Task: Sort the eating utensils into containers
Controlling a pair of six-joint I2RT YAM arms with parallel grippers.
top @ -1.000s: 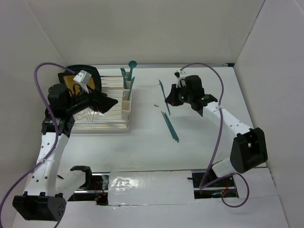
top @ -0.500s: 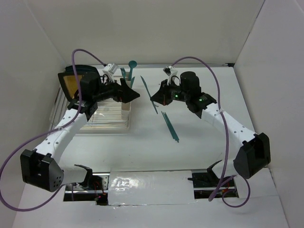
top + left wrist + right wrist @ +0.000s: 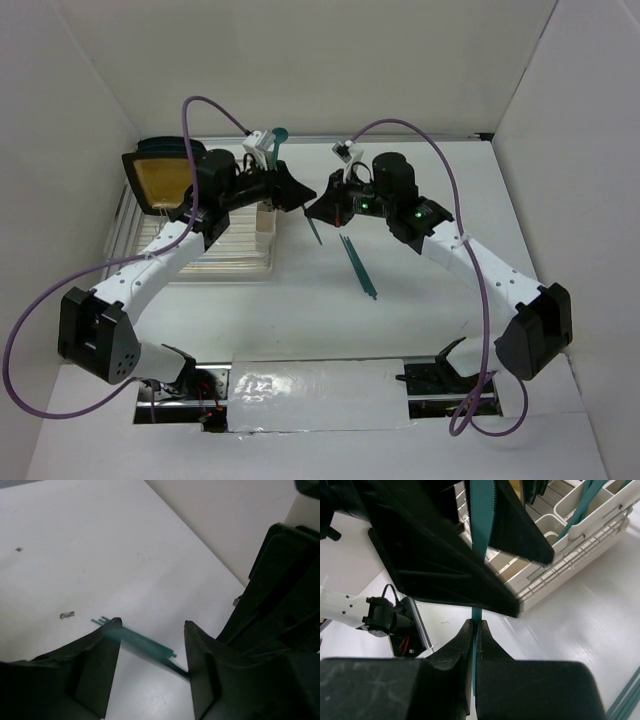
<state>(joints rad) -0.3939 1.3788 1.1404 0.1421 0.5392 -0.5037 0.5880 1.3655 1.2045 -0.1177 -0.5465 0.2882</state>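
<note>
Handover time: our right gripper (image 3: 474, 626) pinches the teal utensil (image 3: 481, 510) so our left gripper (image 3: 152, 630), jaws wide astride it, can carry it to the containers (image 3: 266, 222).

Teal utensils (image 3: 358, 268), cream-white containers (image 3: 266, 224)

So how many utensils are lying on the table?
3 utensils, side by side right of the cups. A fourth utensil hangs in the right gripper; others may be hidden.
</note>
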